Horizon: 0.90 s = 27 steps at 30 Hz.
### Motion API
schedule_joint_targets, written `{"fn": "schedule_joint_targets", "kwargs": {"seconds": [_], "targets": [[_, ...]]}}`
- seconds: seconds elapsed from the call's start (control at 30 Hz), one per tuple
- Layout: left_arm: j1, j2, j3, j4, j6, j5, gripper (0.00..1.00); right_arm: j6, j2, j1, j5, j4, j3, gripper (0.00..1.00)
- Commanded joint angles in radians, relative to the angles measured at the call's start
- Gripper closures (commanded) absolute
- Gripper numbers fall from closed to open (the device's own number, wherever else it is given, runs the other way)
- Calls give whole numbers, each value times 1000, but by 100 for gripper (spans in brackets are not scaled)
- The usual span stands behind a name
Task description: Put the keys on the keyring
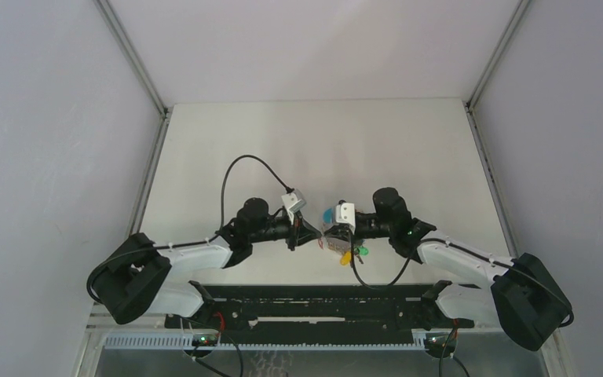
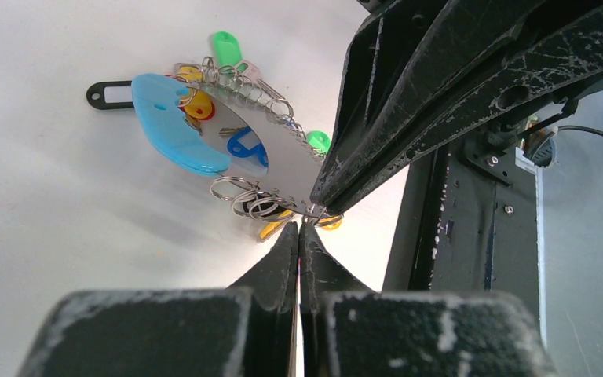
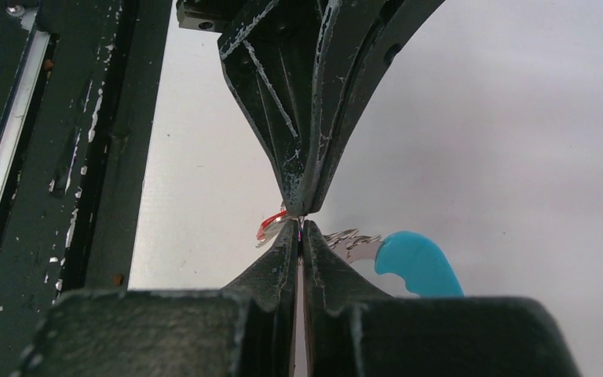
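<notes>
The keyring [image 2: 174,133] is a light-blue band joined to a grey metal plate [image 2: 271,161], with small wire rings and green, yellow, blue and black tags round its rim. My right gripper [image 2: 319,208] is shut on the plate's corner and holds the keyring [image 1: 327,214] above the table. My left gripper [image 2: 300,228] is shut, tip to tip with the right one, and a thin red sliver shows between its fingers. In the right wrist view the key's red tag [image 3: 271,224] sticks out where my left gripper [image 3: 303,209] meets my right gripper [image 3: 299,229]. The metal plate shows beside the blue band.
Yellow [image 1: 346,256] and green [image 1: 362,251] tags hang below the grippers. A black rail [image 1: 314,302] runs along the near edge between the arm bases. White walls enclose the table [image 1: 314,141] on three sides. A black cable [image 1: 239,166] loops over the left arm.
</notes>
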<state>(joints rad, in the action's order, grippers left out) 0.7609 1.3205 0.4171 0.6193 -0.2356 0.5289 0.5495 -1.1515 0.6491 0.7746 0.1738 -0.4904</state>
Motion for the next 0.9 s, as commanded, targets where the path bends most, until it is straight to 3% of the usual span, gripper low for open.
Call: {"fn": "schedule_joint_targets", "kwargs": {"seconds": [0.0, 0.43, 0.5, 0.57, 0.7, 0.87], "targets": [[-11, 14, 46, 3, -21, 1, 99, -36, 46, -14, 18, 96, 8, 100], [-9, -77, -101, 226, 23, -34, 63, -52, 48, -22, 21, 115, 15, 100], [-9, -79, -103, 245, 39, -11, 37, -53, 46, -23, 24, 117, 15, 100], [-7, -67, -97, 271, 46, 22, 28, -55, 45, -25, 26, 119, 15, 100], [6, -44, -84, 299, 86, 47, 28, -58, 45, -25, 30, 120, 14, 100], [-1, -35, -85, 304, 147, 33, 50, -61, 46, -26, 31, 124, 15, 100]]}}
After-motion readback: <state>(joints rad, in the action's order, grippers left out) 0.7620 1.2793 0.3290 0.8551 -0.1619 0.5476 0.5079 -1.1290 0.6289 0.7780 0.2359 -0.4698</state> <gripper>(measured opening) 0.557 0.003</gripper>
